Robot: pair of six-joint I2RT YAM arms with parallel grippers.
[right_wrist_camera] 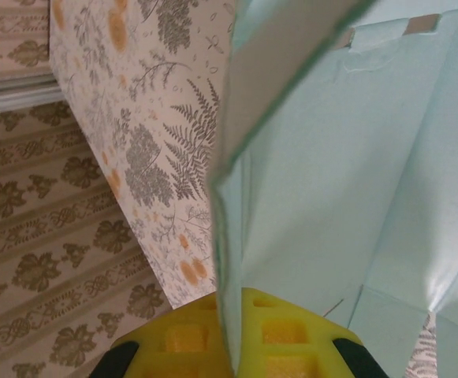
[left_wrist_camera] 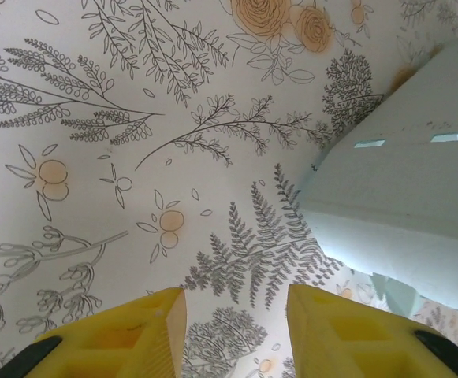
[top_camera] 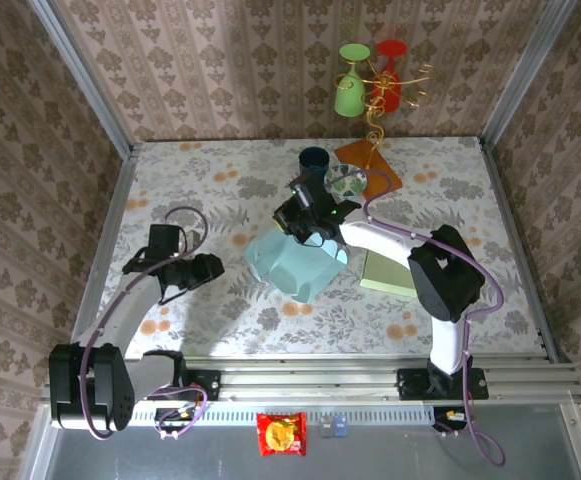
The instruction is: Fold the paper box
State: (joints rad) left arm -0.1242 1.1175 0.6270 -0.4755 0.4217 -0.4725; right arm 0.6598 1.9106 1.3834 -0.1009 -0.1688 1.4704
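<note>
Here's the pale blue paper box (top_camera: 295, 262), sitting mid-bench on the floral bench (top_camera: 200, 180), partly formed with its walls flaring upward. The right tool (top_camera: 308, 218) is on the box's far rim and it's clenched on a wall panel: from the right wrist, that panel runs edge-on straight down between the yellow pads (right_wrist_camera: 288, 339). The left tool (top_camera: 210, 268) hovers just left of the box, not touching it, and it's released: the yellow fingers (left_wrist_camera: 126, 339) are spread with only bench pattern between them. A green pad (top_camera: 385, 272) lies right of the box. A dark cup (top_camera: 315, 160) and an orange mat (top_camera: 380, 165) sit beyond.
</note>
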